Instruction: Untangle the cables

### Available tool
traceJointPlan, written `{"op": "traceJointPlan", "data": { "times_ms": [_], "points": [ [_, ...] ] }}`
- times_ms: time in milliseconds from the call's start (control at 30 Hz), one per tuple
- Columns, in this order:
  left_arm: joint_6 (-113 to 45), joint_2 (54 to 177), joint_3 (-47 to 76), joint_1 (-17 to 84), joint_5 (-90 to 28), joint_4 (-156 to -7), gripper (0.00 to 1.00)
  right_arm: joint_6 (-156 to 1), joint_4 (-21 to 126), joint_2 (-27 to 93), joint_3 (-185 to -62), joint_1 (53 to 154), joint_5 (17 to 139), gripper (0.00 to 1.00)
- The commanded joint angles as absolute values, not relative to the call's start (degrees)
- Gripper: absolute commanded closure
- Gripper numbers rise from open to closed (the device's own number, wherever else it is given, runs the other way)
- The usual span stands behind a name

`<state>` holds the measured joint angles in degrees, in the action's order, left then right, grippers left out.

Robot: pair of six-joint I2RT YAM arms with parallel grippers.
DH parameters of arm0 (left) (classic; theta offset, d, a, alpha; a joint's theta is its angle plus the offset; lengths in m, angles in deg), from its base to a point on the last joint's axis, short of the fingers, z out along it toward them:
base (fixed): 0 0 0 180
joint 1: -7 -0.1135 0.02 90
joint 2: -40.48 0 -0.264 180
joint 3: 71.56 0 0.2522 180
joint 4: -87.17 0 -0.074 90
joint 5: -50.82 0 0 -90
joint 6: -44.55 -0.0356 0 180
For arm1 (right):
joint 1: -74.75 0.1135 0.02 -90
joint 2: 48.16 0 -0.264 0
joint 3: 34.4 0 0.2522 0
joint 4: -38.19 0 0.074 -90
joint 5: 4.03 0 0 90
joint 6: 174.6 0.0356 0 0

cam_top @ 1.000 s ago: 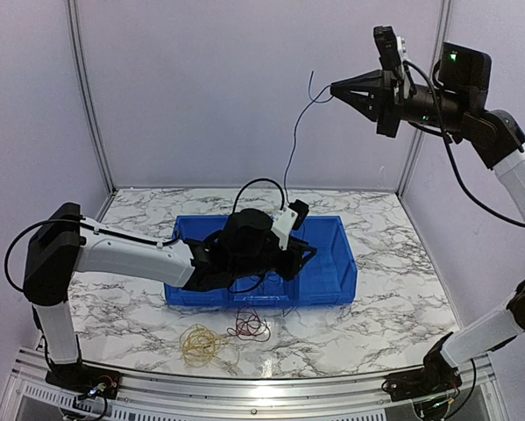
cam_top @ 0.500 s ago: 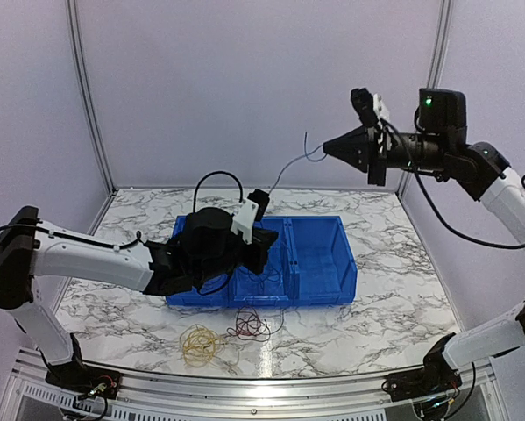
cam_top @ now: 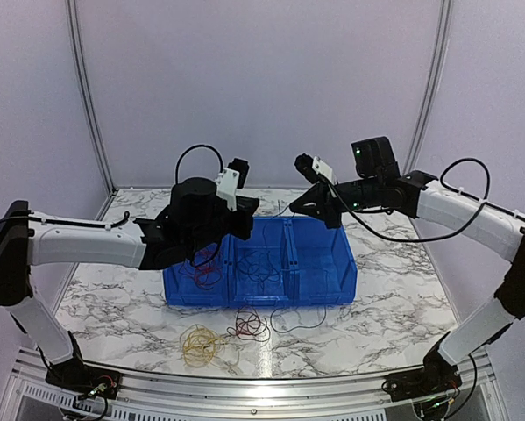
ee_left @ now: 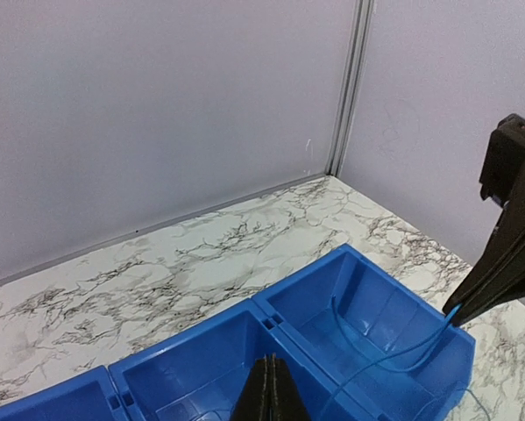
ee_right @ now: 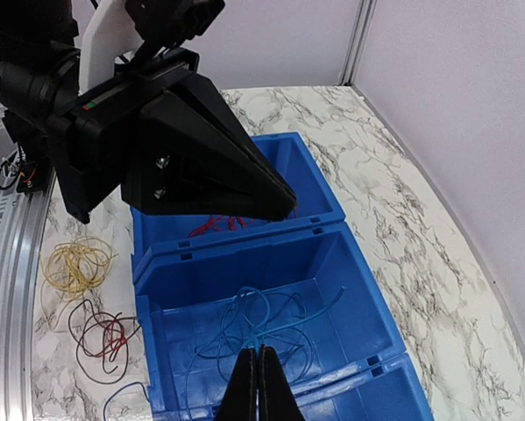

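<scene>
The left claw [cam_top: 251, 209] is clenched above the blue cable; I cannot tell if it grips anything. The right claw [cam_top: 295, 207] pinches the blue cable [ee_right: 255, 329], heaped in the blue bin's [cam_top: 315, 289] middle box. Best lift slowly so the loops slip free.

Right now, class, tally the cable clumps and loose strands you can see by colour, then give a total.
Yellow coil: 1, on the table
Bright red tangle: 1, in the bin
Dark red coil: 1, on the table
Blue tangle: 1, in the bin
Dark loose strand: 1, on the table, beside the bin
Total: 5
</scene>
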<state>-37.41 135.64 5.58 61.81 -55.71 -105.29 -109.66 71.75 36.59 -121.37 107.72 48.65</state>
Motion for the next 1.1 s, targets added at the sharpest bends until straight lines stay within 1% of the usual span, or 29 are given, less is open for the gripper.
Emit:
{"op": "traceJointPlan", "data": {
  "times_ms": [0, 67, 100, 167, 233, 400, 700, 833, 967, 1067],
  "points": [
    [-38.4, 133.1, 7.3, 62.0, -52.9, -104.0, 0.82, -110.1, 71.5, 34.8, -129.3, 110.6, 49.7, 1.00],
    [-38.0, 131.2, 4.5, 62.0, -51.5, -103.9, 0.58, -109.9, 72.1, 33.6, -131.9, 111.3, 50.6, 1.00],
    [-37.4, 130.1, 2.7, 62.0, -51.6, -103.9, 0.51, -110.0, 72.8, 33.1, -133.4, 111.3, 50.8, 1.00],
    [-36.1, 127.2, -1.2, 62.0, -51.6, -104.0, 0.44, -109.9, 74.0, 32.4, -136.5, 111.5, 51.2, 1.00],
    [-34.8, 124.1, -5.3, 62.1, -50.7, -104.3, 0.40, -110.2, 74.9, 31.7, -138.8, 111.5, 51.5, 1.00],
    [-34.8, 118.6, -12.0, 63.3, -43.6, -106.3, 0.37, -110.3, 77.7, 32.8, -146.0, 113.1, 51.1, 1.00],
    [-32.1, 114.9, -16.3, 65.9, -45.6, -106.4, 0.37, -109.5, 78.6, 40.6, -161.9, 115.1, 51.7, 1.00],
    [-29.7, 113.7, -19.6, 67.0, -47.2, -106.7, 0.38, -110.7, 77.9, 44.0, -169.1, 115.2, 56.0, 1.00],
    [-28.3, 111.0, -23.0, 68.8, -49.0, -106.8, 0.38, -113.8, 76.9, 46.2, -170.7, 115.2, 60.6, 1.00],
    [-27.7, 108.1, -25.8, 69.9, -50.7, -106.8, 0.38, -114.9, 75.7, 47.2, -168.6, 115.2, 63.0, 1.00]
  ]
}}
